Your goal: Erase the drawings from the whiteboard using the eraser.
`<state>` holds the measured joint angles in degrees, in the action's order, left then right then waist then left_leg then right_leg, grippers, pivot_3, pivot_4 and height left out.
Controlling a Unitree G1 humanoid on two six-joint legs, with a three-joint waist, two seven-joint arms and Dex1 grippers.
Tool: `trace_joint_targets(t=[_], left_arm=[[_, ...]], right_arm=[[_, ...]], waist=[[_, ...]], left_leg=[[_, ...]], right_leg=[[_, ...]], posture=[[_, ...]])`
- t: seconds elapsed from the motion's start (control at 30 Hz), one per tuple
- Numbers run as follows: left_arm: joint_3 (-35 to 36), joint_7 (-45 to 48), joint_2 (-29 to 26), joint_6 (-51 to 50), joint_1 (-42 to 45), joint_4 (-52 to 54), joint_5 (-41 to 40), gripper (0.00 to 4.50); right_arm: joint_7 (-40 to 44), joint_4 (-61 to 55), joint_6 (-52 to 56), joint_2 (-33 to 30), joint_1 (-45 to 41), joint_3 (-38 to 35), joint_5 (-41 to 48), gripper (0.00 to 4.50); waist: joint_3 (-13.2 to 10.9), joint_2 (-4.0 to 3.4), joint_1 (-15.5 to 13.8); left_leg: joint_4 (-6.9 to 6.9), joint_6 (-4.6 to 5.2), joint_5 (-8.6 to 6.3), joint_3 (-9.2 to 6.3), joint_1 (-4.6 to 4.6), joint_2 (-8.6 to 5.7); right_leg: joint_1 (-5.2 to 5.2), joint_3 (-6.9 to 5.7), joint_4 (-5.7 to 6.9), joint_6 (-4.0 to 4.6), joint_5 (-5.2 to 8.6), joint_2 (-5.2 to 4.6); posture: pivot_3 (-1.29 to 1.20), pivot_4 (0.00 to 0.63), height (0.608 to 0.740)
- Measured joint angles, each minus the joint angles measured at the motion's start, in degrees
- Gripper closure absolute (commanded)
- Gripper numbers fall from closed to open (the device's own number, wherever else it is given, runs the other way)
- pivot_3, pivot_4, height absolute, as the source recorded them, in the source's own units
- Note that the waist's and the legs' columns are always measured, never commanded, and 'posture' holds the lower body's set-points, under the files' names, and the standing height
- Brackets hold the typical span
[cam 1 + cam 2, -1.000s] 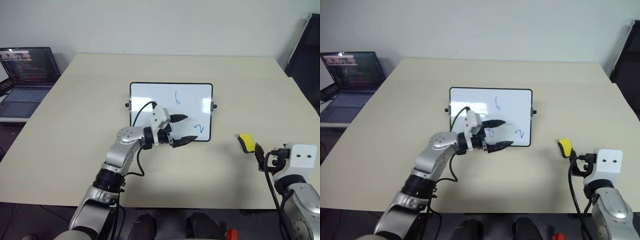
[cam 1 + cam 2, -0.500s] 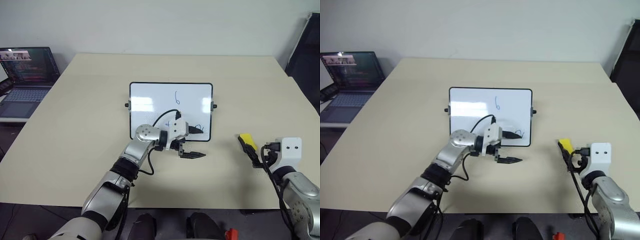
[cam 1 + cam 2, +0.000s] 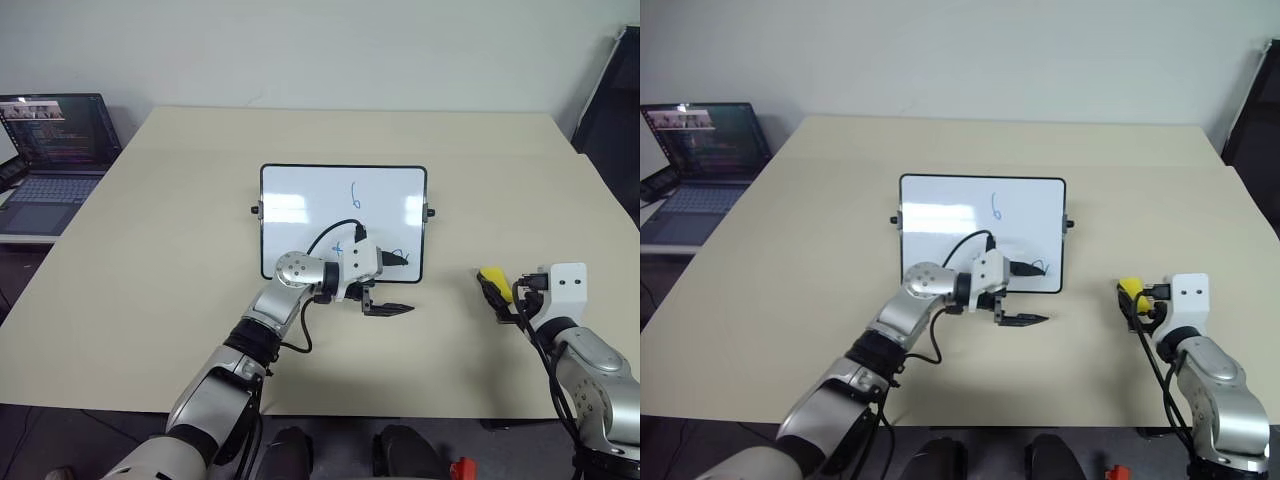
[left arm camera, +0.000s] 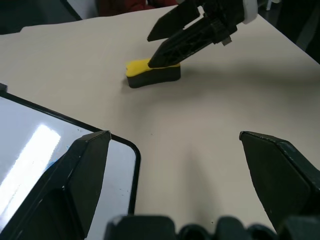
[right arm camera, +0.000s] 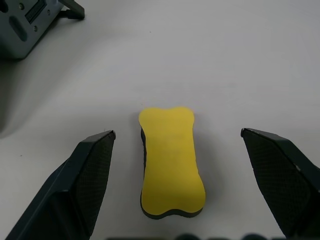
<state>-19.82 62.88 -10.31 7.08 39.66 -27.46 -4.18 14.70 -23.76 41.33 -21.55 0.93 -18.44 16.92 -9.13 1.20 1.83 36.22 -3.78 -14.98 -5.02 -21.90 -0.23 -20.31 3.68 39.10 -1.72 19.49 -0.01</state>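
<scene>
Eraser (image 3: 492, 279) on table (image 3: 150, 250), right of whiteboard (image 3: 300, 195)

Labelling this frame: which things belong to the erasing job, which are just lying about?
Job: eraser between the open right gripper's fingers; whiteboard; drawings; left gripper, open at the board's near edge.
Lying about: laptop beside the table.

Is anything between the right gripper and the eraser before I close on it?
Nothing visible. The right gripper is open, its fingers either side of the eraser, which lies flat on the bare table. The left gripper is apart, by the whiteboard.
</scene>
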Motion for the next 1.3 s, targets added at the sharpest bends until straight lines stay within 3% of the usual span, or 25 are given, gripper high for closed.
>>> trace_joint_targets(t=[1.3], left_arm=[[0.0,-2.4,0.0,-1.9,-1.2,4.3,0.3,0.0]], right_arm=[[-1.8,5.2,2.5,1.8,-4.3,0.0,3.5,0.07]], waist=[[0.0,-0.01,0.0]], left_leg=[[0.06,0.0,0.0,0.0,0.0,0.03]], right_leg=[[0.0,0.0,0.05,0.0,0.0,-0.02]], posture=[[0.0,0.15,0.74]])
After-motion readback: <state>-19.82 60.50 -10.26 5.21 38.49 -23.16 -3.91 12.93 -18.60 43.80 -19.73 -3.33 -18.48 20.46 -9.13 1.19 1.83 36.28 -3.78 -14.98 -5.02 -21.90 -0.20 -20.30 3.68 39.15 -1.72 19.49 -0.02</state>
